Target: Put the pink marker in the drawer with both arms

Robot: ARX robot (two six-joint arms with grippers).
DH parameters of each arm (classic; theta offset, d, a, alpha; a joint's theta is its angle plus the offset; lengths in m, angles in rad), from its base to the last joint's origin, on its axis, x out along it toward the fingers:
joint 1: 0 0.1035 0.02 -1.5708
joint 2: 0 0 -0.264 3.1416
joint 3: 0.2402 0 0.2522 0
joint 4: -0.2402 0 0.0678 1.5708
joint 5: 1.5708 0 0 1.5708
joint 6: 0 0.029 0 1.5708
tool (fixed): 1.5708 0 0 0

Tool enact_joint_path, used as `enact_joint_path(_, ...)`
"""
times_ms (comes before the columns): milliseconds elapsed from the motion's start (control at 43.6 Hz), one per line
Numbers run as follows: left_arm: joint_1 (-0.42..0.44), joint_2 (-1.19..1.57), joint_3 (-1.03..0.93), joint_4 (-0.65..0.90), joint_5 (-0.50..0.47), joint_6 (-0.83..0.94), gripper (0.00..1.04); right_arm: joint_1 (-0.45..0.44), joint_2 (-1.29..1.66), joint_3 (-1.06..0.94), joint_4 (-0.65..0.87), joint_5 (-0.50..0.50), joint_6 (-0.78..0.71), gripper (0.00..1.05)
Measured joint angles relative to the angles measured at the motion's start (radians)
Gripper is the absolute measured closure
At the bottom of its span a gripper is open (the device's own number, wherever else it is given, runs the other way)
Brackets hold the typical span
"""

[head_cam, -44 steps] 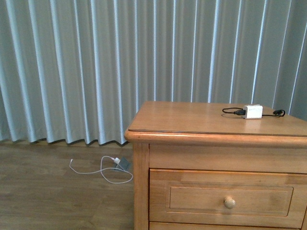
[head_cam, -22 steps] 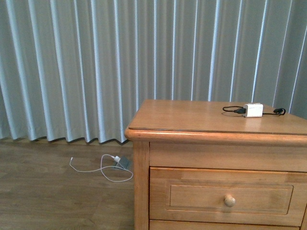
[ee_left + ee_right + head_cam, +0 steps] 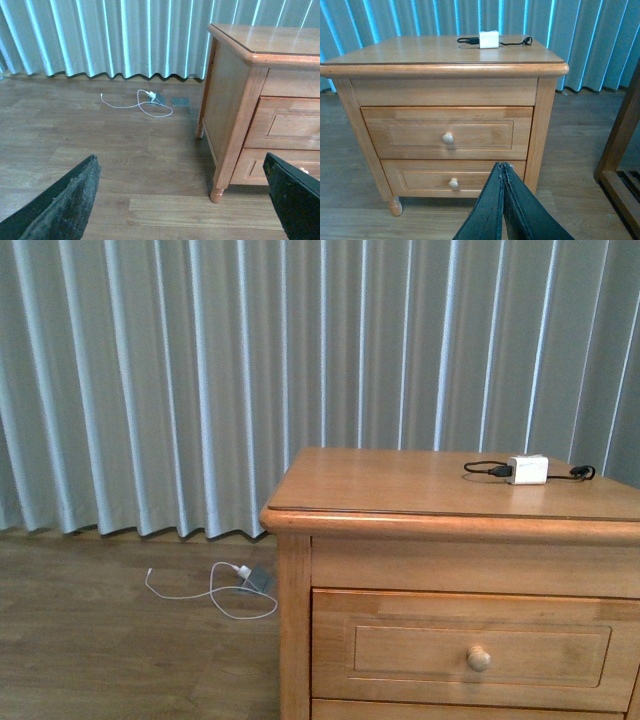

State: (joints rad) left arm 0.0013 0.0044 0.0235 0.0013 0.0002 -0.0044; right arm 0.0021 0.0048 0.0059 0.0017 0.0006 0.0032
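The pink marker is out of view in every frame. The drawer (image 3: 460, 650) is the top one of the honey-brown cabinet (image 3: 450, 490); it is closed and has one round knob (image 3: 479, 659). In the right wrist view the drawer (image 3: 485, 132) faces me above a lower drawer (image 3: 420, 177). My right gripper (image 3: 502, 166) is shut with nothing in it, low in front of the cabinet. My left gripper (image 3: 180, 157) is open and empty above the floor, beside the cabinet's left side, where the drawer (image 3: 295, 125) shows at an angle. Neither arm appears in the front view.
A white charger block (image 3: 527, 471) with a black cable lies on the cabinet top at the back right. A white cable (image 3: 145, 102) is coiled on the wooden floor near the grey curtain (image 3: 200, 380). Another wooden frame (image 3: 620, 150) stands right of the cabinet.
In the front view the cabinet sits slightly higher than a second ago; since half a second ago nothing has shifted.
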Motion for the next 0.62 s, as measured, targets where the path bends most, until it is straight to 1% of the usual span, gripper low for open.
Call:
enact_joint_path(276, 0.000, 0.000, 0.000, 0.000, 0.000, 0.000, 0.06, 0.000, 0.000, 0.000, 0.000, 0.000, -0.002, 1.02)
enact_joint_path(390, 0.000, 0.000, 0.000, 0.000, 0.000, 0.000, 0.06, 0.000, 0.000, 0.000, 0.000, 0.000, -0.001, 0.77)
enact_joint_path(436, 0.000, 0.000, 0.000, 0.000, 0.000, 0.000, 0.06, 0.000, 0.000, 0.000, 0.000, 0.000, -0.001, 0.70)
enact_joint_path(459, 0.000, 0.000, 0.000, 0.000, 0.000, 0.000, 0.06, 0.000, 0.000, 0.000, 0.000, 0.000, -0.002, 0.64)
enact_joint_path(620, 0.000, 0.000, 0.000, 0.000, 0.000, 0.000, 0.06, 0.000, 0.000, 0.000, 0.000, 0.000, -0.001, 0.39)
